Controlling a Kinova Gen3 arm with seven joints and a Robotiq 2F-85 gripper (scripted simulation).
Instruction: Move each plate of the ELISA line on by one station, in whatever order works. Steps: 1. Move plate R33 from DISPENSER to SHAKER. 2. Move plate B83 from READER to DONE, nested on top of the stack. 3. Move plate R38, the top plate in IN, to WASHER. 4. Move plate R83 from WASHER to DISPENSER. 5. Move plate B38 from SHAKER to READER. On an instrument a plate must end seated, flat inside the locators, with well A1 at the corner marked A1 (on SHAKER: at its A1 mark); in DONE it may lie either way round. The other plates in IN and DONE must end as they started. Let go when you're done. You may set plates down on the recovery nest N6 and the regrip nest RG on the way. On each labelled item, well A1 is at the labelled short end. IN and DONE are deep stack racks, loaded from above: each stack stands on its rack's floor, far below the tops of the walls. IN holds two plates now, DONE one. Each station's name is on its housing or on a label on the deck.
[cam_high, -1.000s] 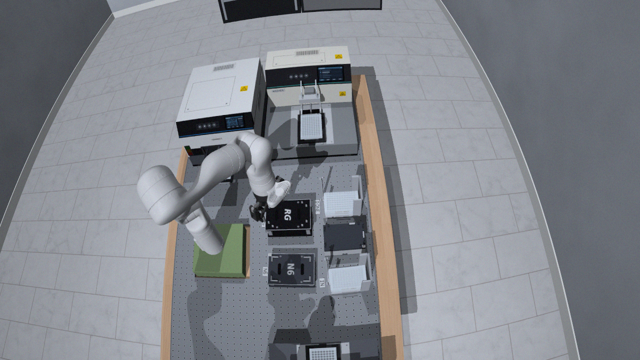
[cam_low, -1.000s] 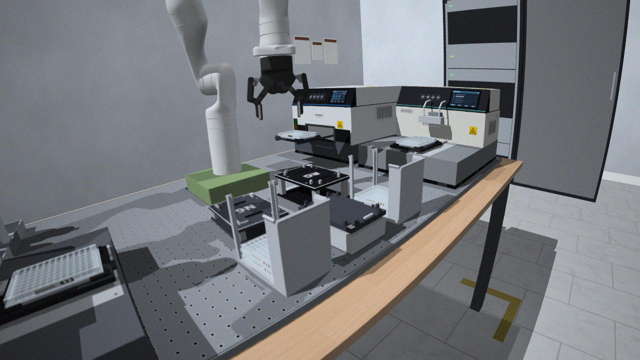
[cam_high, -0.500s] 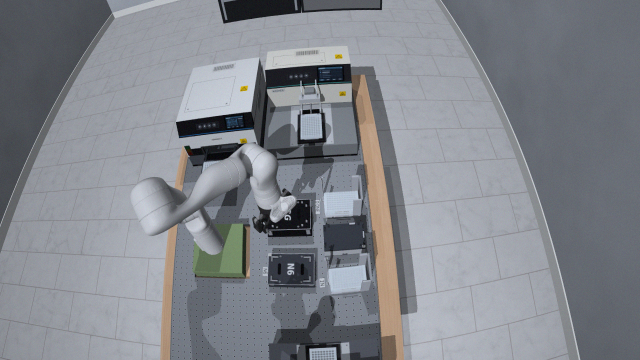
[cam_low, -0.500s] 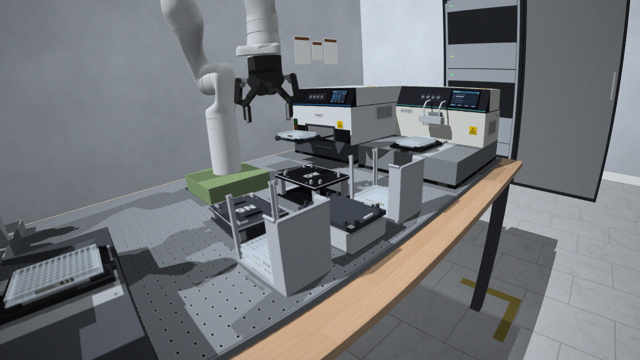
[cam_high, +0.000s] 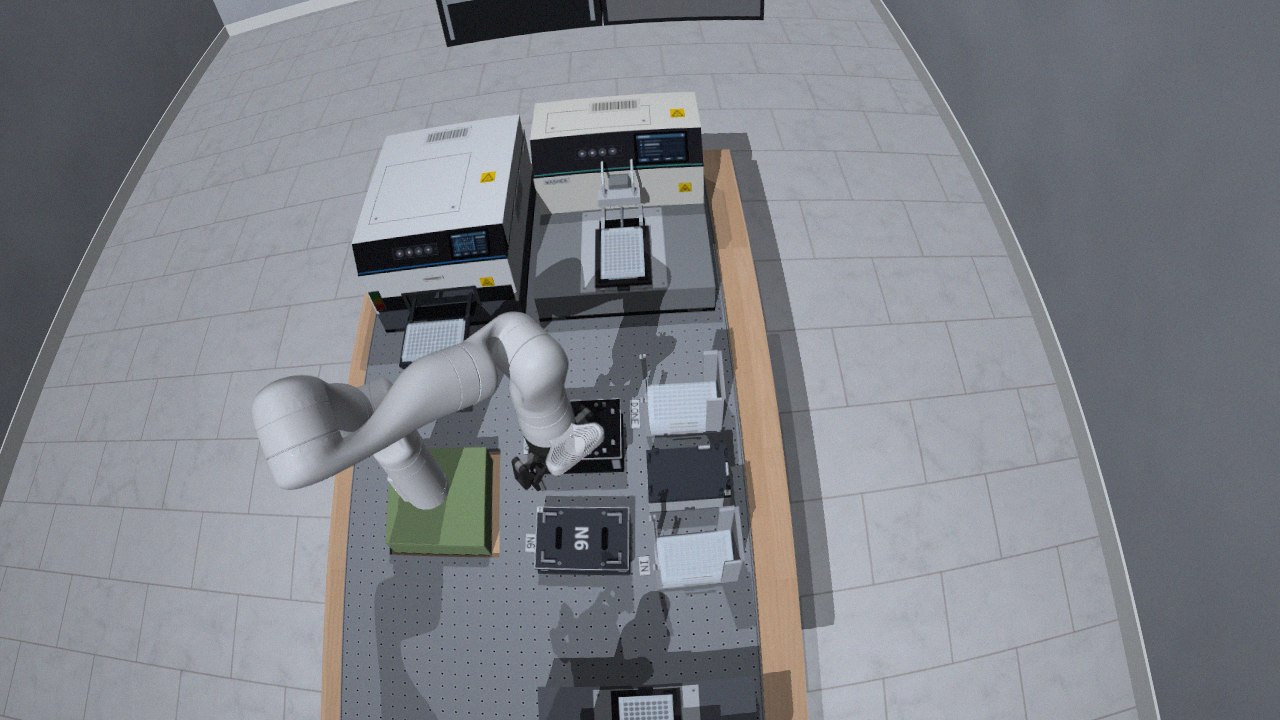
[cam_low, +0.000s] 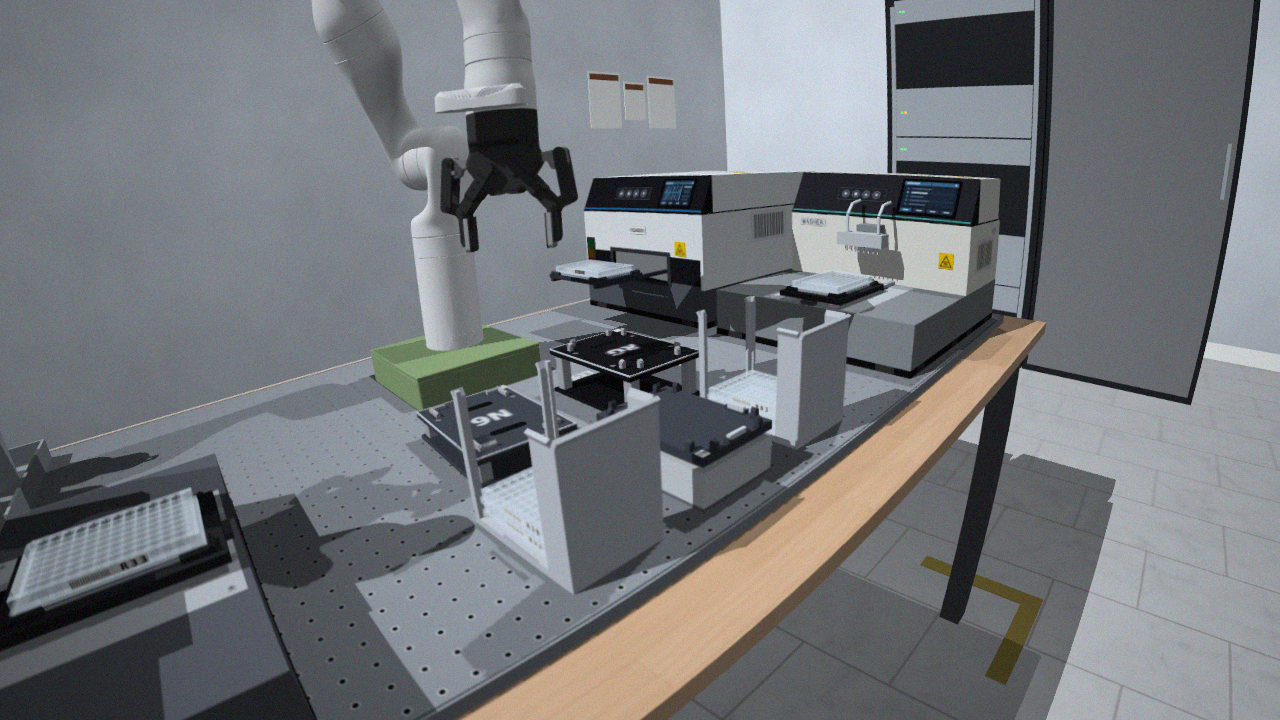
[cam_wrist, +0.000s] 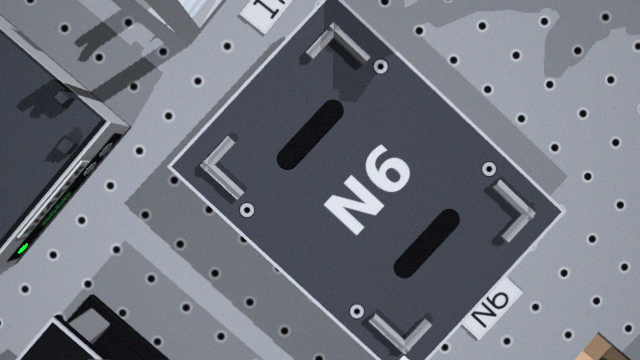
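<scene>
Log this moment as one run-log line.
gripper: open, empty | position: high above deck near RG nest | wrist view: N6 nest bare | shaker: no plate | phase: transit, nothing picked

The floor (cam_low: 1163, 501) has big grey tiles. A tall dark cabinet (cam_low: 1136, 179) stands by the grey wall (cam_low: 179, 179). 3 papers (cam_low: 633, 100) hang there.

the arm (cam_high: 420, 385) rises from its base, bends at a raised elbow and folds back down, wrist pointing straight down. the gripper (cam_low: 508, 207) hangs high above the deck, fingers (cam_low: 469, 228) spread fully apart, nothing between them.
</scene>
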